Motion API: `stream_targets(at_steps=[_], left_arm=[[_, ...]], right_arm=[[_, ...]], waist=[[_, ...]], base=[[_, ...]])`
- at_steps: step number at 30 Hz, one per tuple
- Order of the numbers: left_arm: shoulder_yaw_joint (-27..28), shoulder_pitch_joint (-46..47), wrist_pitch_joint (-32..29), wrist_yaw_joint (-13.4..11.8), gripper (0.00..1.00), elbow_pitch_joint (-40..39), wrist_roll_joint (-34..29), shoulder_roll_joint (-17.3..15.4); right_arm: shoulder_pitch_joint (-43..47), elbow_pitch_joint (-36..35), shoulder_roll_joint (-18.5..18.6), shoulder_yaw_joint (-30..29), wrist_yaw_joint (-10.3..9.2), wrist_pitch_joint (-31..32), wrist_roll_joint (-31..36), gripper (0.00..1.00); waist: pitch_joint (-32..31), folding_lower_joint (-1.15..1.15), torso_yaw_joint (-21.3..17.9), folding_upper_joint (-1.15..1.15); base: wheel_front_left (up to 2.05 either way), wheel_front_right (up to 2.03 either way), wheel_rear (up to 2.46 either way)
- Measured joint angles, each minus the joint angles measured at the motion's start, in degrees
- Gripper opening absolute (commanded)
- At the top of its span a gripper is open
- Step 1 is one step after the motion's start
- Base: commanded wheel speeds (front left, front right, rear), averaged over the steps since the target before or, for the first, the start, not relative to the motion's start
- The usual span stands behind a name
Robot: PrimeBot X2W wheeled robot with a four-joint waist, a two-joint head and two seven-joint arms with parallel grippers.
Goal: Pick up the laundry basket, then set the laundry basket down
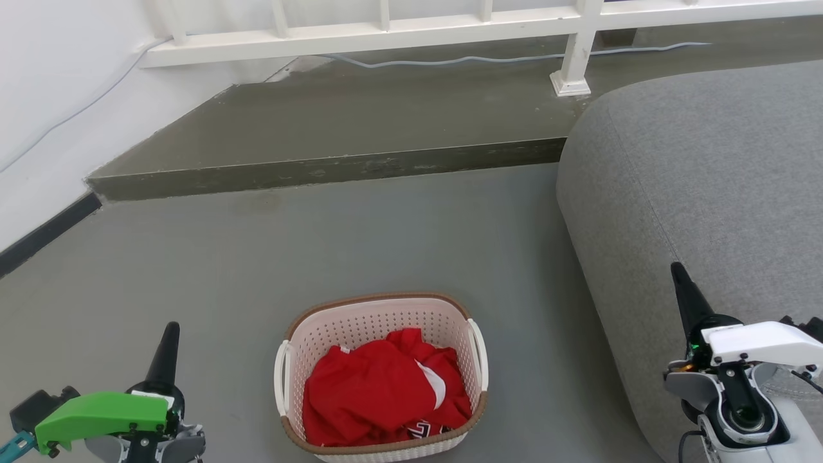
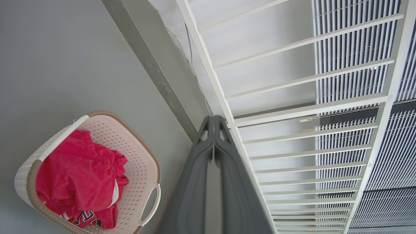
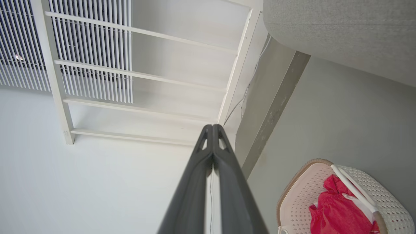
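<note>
1. While both grippers are closed w/ nothing held, left gripper (image 1: 170, 331) and right gripper (image 1: 679, 273), the laundry basket (image 1: 366, 321) rests on the floor (image 1: 193, 257) between them, well apart from each.
2. Risk: lifting by one handle (image 1: 479, 354) would prob. tip it, spilling the red garment (image 1: 379, 392).
3. Risk: right arm may brush the grey sofa (image 1: 707, 193) nearby.
4. Hidden: basket partly cut off in both wrist views; garment's print too small to read.

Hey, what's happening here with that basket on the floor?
Nothing is being held yet. The laundry basket sits on the grey floor with a red garment inside, near a grey sofa. The robot's left tool and right tool hang either side of it, both shut and clear of the basket.
</note>
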State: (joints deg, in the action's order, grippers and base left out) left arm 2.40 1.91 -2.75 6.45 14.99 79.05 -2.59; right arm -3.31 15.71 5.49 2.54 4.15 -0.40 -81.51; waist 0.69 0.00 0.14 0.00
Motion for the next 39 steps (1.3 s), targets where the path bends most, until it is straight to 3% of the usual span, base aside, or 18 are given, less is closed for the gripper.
stream_targets(at_steps=[19,39], left_arm=[[2.23,1.45,-3.60,0.57,0.00,0.81,12.03,0.38],[2.41,1.71,-3.60,0.58,0.00,0.83,12.65,0.46]], right_arm=[[-0.02,-0.01,-0.22,-5.72,2.41,3.04,-13.45,0.00],[-0.04,0.04,-0.30,-5.93,2.41,3.05,-13.78,0.00]], waist=[[-0.52,0.00,-0.13,0.00],[-0.53,0.00,-0.13,0.00]], base=[[0.00,0.00,0.00],[0.00,0.00,0.00]])
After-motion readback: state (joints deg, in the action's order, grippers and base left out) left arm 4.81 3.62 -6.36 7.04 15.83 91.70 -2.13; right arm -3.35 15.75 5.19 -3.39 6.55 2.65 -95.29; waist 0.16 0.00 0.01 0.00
